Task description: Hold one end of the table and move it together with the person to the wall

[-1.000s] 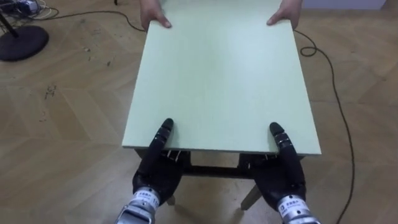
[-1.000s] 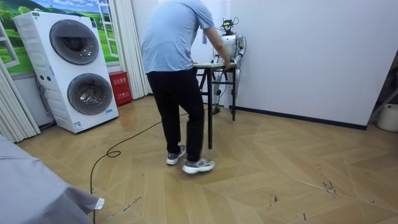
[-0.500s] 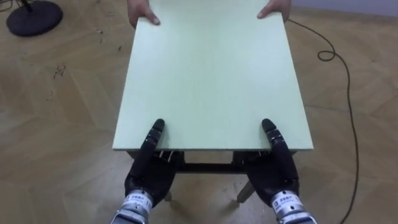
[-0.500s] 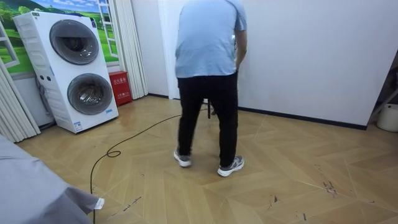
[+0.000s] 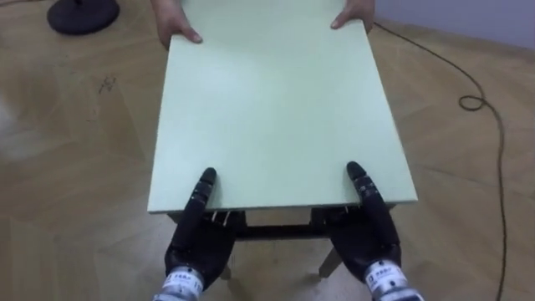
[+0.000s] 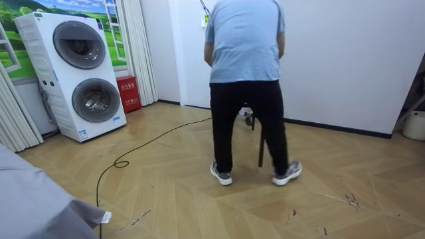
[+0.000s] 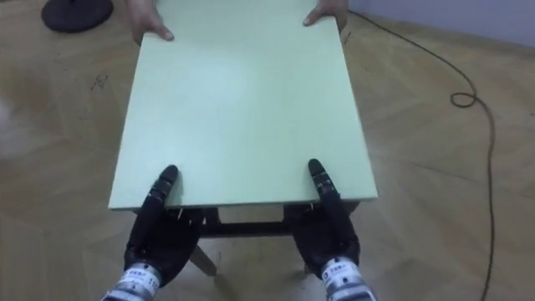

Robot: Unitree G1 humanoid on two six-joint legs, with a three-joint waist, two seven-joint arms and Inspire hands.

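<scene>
Table (image 5: 276,109) runs lengthwise straight ahead of me to the person's hands (image 5: 177,27) on its far edge. My left hand (image 5: 199,241) and right hand (image 5: 368,241) meet the near edge evenly, thumbs on top. The hold underneath I cannot tell.

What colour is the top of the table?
The table top is plain pale green, best seen in the left eye view.
</scene>
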